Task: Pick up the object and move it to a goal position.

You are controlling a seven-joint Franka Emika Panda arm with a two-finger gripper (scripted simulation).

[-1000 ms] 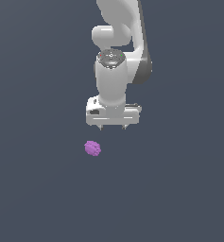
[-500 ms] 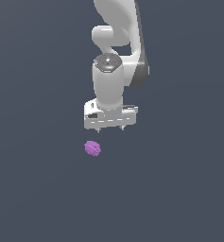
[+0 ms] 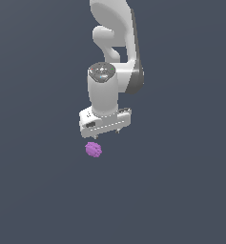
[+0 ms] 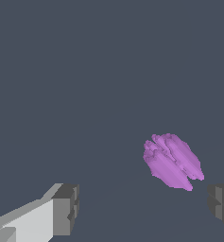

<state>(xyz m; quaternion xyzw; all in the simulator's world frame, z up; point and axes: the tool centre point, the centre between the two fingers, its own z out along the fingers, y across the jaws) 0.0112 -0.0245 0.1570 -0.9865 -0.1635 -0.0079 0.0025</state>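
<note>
Object [image 3: 93, 149], a small purple bumpy ball, sits just under the tool [image 3: 105, 133], a bit off to one finger's side, with the fingers spread wide.

The purple bumpy ball [image 4: 172, 160] lies on the plain grey floor [image 4: 85, 71]. The gripper [image 4: 144, 208] has its fingers spread wide, one fingertip [image 4: 66, 208] well apart from the ball, the other beside it at its 4 o'clock.

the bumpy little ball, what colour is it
Purple-magenta; the ball shows best in the wrist view.
</note>
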